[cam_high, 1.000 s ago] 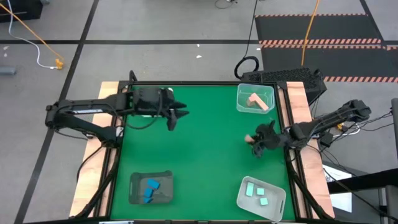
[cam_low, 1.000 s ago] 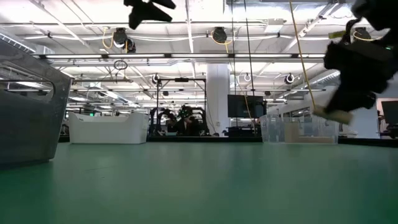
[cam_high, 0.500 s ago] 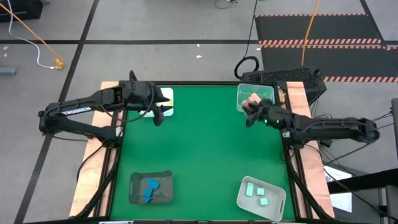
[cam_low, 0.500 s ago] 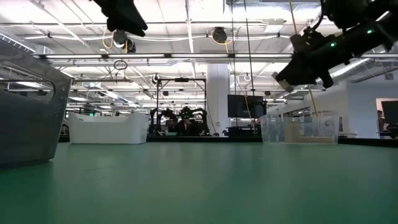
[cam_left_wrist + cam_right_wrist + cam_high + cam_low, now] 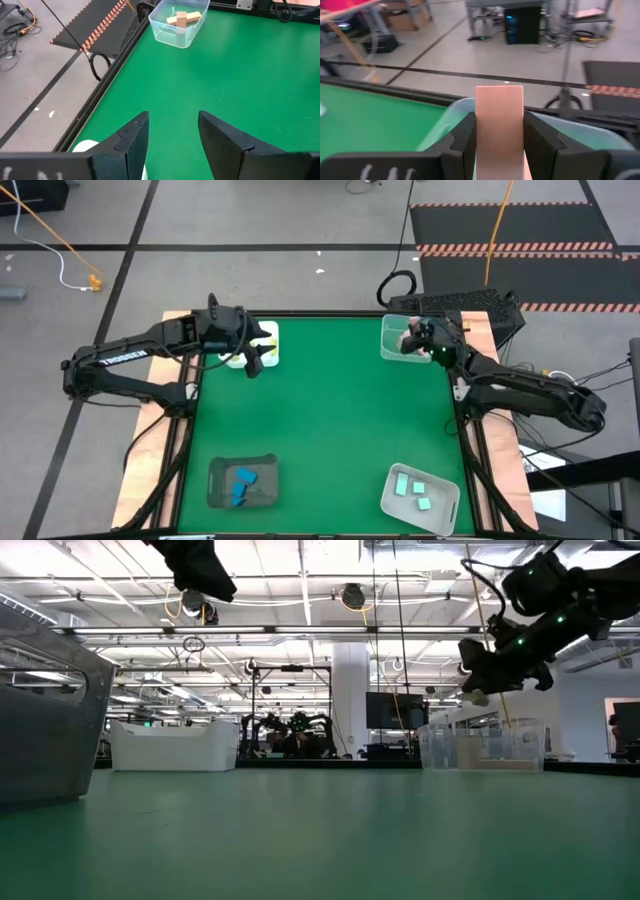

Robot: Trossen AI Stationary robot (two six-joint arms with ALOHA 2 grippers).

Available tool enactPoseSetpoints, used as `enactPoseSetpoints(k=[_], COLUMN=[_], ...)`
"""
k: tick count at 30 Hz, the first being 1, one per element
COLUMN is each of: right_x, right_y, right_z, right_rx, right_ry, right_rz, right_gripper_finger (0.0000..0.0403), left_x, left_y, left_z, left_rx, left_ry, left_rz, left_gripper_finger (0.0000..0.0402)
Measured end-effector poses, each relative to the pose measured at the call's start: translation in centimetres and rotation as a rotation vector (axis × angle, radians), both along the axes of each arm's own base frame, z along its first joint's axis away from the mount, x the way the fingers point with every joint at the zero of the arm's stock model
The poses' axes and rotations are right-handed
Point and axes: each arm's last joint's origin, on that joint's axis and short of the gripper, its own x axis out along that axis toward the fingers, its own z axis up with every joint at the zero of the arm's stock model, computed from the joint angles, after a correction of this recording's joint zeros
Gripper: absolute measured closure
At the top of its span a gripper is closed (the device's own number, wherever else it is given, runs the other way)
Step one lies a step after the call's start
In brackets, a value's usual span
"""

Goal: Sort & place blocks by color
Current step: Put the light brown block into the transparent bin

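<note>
My right gripper (image 5: 410, 340) hangs over the clear tray (image 5: 388, 350) at the table's far right, shut on a salmon pink block (image 5: 500, 117). Two more pink blocks (image 5: 181, 19) lie in that tray. My left gripper (image 5: 252, 366) hovers open, with nothing between its fingers, beside the white tray (image 5: 266, 340) at the far left, which holds lime blocks. Blue blocks (image 5: 241, 480) lie in the dark tray at the near left. Mint blocks (image 5: 417, 490) lie in the pale tray at the near right. My right gripper pinches the pink block by two opposite side faces (image 5: 479, 125) between its two fingers (image 5: 462, 137). The block's free end sticks out past the fingertips. The fingers come nearly level from the table's right side. The block is lifted clear, above the clear tray's rim (image 5: 455, 107).
The green mat (image 5: 320, 420) lies bare between the four corner trays. In the low view the dark tray's wall (image 5: 45, 720) stands close at the left, with the white tray (image 5: 175, 745) and the clear tray (image 5: 485, 745) farther back.
My right gripper has swung from the table's right middle toward the far edge, rising a little and turning, carrying the pink block to above the clear tray. My left gripper has drawn back toward the white tray at the far left and has tipped downward, staying open.
</note>
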Motion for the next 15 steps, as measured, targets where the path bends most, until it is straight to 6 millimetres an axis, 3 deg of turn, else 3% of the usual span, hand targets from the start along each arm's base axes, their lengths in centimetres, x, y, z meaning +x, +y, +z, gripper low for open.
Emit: enactPoseSetpoints(k=[8,15], right_x=[-0.7,-0.4], right_y=[-2.5,-3.3], right_z=[-1.2,-1.8], right_rx=[0.044,0.054], right_ry=[0.014,0.007], right_rz=[-0.151,-0.152], right_gripper_finger=[0.0294,0.0294], left_x=[0.3,0.5], left_y=[0.2,0.2], left_z=[0.5,0.8], left_rx=[0.004,0.0], left_ry=[-0.071,-0.107], left_rz=[0.013,0.021], left_gripper_finger=[0.0229,0.0229])
